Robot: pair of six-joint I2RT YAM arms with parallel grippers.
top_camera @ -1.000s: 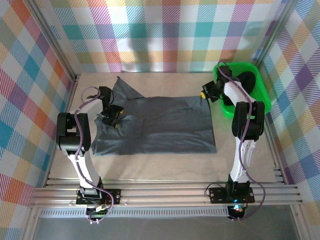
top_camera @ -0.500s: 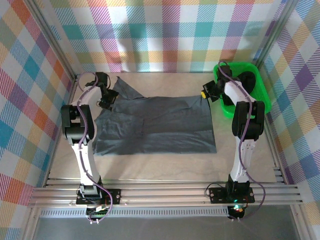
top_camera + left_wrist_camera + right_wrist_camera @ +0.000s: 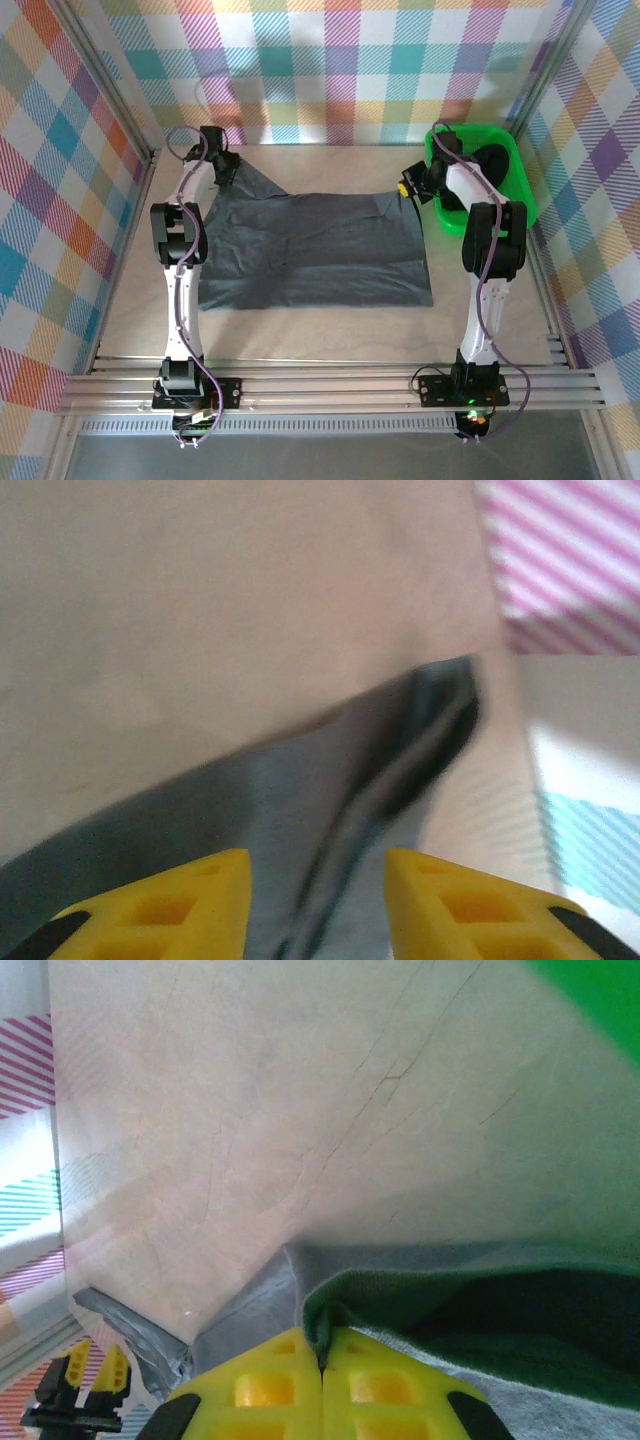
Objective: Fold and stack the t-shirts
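Observation:
A slate grey t-shirt [image 3: 310, 250] lies spread across the middle of the table, with one flap [image 3: 252, 180] reaching toward the far left corner. My left gripper [image 3: 225, 168] hovers over that flap. In the left wrist view its yellow fingertips [image 3: 318, 900] stand apart, with a raised fold of grey cloth [image 3: 400, 770] in the gap. My right gripper [image 3: 408, 187] is at the shirt's far right corner. It [image 3: 322, 1360] is shut on a ribbed hem of the shirt [image 3: 330, 1315]. Black t-shirts [image 3: 492, 160] lie in the tray.
The bright green tray [image 3: 527, 205] stands at the far right, just behind my right arm. Plaid walls close in the table on three sides, and the left gripper is near the back left corner. A bare tabletop strip [image 3: 320, 325] runs between shirt and arm bases.
The left arm has swung from the shirt's left side up to the far left flap, and its jaws have narrowed. The bunched cloth at the left now lies flatter. The right gripper has stayed put.

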